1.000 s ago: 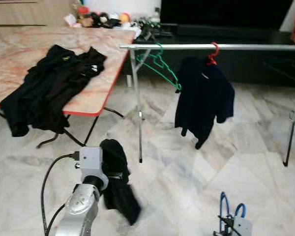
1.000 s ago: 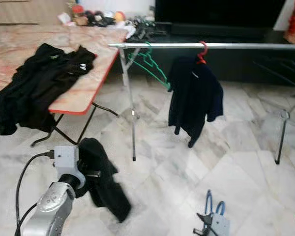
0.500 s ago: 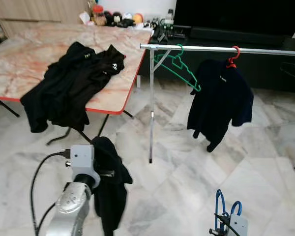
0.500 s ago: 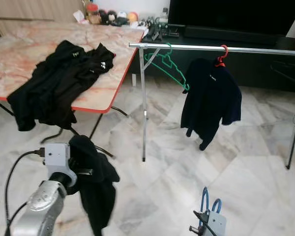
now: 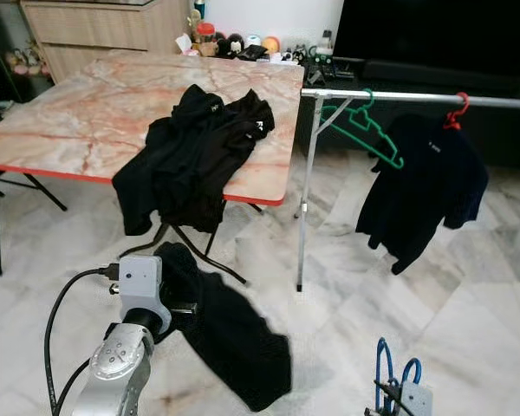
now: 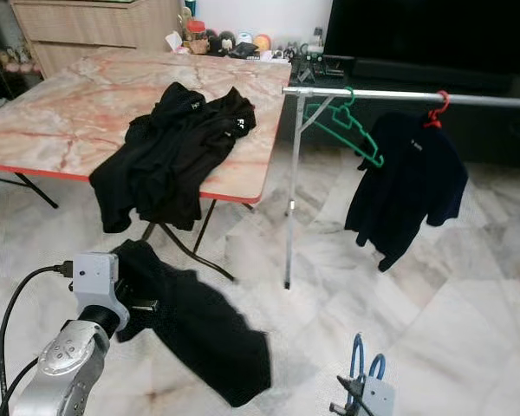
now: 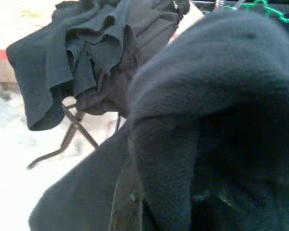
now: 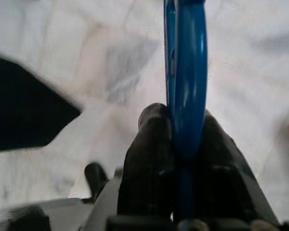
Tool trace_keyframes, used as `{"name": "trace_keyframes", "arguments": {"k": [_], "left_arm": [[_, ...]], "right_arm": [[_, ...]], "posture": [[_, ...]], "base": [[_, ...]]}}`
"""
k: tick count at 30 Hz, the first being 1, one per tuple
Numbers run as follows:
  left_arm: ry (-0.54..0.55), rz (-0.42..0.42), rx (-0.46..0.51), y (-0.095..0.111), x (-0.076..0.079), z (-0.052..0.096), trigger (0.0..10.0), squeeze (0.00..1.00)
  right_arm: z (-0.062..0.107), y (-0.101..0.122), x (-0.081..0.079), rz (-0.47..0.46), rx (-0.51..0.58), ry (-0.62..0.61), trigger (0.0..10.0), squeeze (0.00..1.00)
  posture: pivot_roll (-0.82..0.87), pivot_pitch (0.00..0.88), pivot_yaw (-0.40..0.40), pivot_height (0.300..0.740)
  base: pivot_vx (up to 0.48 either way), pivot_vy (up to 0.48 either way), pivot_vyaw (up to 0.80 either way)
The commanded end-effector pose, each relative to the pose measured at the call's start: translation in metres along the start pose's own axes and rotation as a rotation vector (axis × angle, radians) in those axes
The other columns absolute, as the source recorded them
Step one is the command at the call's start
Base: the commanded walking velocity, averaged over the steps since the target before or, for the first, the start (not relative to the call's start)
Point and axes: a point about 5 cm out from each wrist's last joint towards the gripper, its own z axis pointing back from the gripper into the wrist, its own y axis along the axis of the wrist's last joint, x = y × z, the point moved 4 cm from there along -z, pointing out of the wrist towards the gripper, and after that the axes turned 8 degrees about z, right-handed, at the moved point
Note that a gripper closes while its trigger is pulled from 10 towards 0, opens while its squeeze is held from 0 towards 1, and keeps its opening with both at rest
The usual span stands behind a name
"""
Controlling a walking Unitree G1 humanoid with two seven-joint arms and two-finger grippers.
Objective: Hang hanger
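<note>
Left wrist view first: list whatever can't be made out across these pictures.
- Left end effector: in the left wrist view the black fabric garment drapes over it, so its fingers are hidden.
- Blue plastic hanger: the right wrist view's top edge cuts it off; the eye views show just its loops above the right end effector.
- Small white logo on the dark navy shirt hanging from the red hanger: too small to read.

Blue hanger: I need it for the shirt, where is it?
The blue hanger is low on the robot's right, clamped in the right pincer above the marble floor.
</note>
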Motion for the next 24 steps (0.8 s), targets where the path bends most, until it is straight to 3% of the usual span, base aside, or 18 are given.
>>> {"name": "trace_keyframes", "arguments": {"k": [1,8,10,13,18,22,24], "left_arm": [[0.008,-0.010,0.039,0.013,-0.006,0.000,10.0,0.00],[0.031,-0.027,0.039,0.014,-0.014,0.001,10.0,0.00],[0.043,-0.084,-0.081,-0.014,-0.022,0.005,10.0,0.00],[0.057,-0.106,-0.131,-0.027,-0.028,0.007,10.0,0.00],[0.148,-0.054,-0.187,-0.054,-0.051,0.014,10.0,0.00],[0.294,-0.026,-0.331,-0.096,-0.088,0.028,10.0,0.00],[0.315,-0.035,-0.370,-0.106,-0.096,0.033,10.0,0.00]], "right_arm": [[0.000,0.000,-0.004,-0.022,-0.003,0.006,10.0,0.00],[0.000,0.001,-0.003,-0.023,0.003,0.001,10.0,0.00],[0.000,0.001,-0.004,-0.023,0.002,0.011,10.0,0.00],[0.000,0.001,-0.005,-0.021,0.001,0.014,10.0,0.00],[0.000,0.001,-0.005,-0.019,0.001,0.012,10.0,0.00],[-0.001,0.002,-0.005,-0.019,0.007,0.002,10.0,0.00],[-0.001,0.003,-0.005,-0.019,0.010,0.004,10.0,0.00]], "posture": [[0.11,0.111,-0.025,0.740],[0.11,0.132,-0.031,0.740],[0.12,0.134,-0.035,0.740],[0.12,0.137,-0.038,0.740],[0.13,0.139,-0.040,0.740],[0.13,0.138,-0.042,0.740],[0.13,0.139,-0.038,0.740]], "base": [[0.000,0.480,0.00],[0.000,0.480,0.00],[0.000,0.000,0.00],[0.000,0.000,0.00],[0.000,0.000,0.00],[0.000,0.000,0.00],[0.000,0.000,0.00]]}}
